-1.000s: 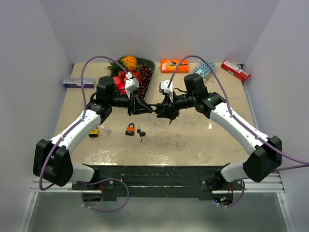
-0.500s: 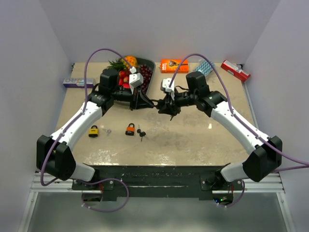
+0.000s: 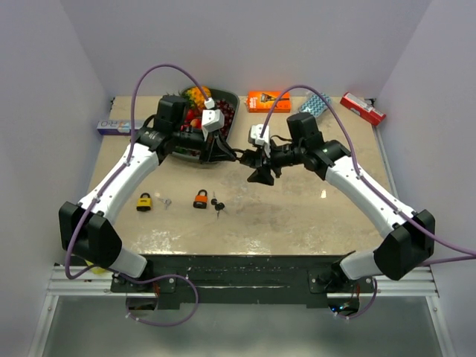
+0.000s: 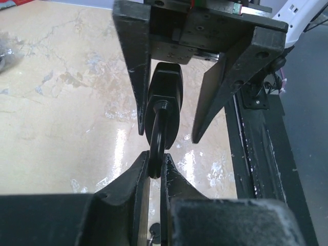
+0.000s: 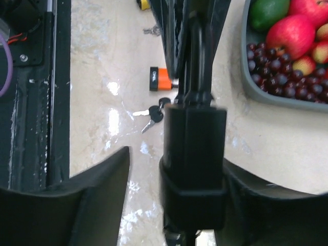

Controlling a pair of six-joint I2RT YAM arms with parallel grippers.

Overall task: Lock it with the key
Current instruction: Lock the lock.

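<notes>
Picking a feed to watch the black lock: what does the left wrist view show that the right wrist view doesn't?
Left wrist only: a clear look at the left gripper pinching the shackle of the black padlock, and the right gripper open, with a gap on either side of the lock body. Right wrist only: the orange padlock on the table, plus the fruit tray. Both: the black padlock between the right gripper's fingers.

A beige marbled counter [image 3: 297,216] is boxed by plain pale walls: back wall [image 3: 245,44] at 12 o'clock, left wall [image 3: 37,111] at 9, right wall [image 3: 446,111] at 3. Light glares off its glossy top.
</notes>
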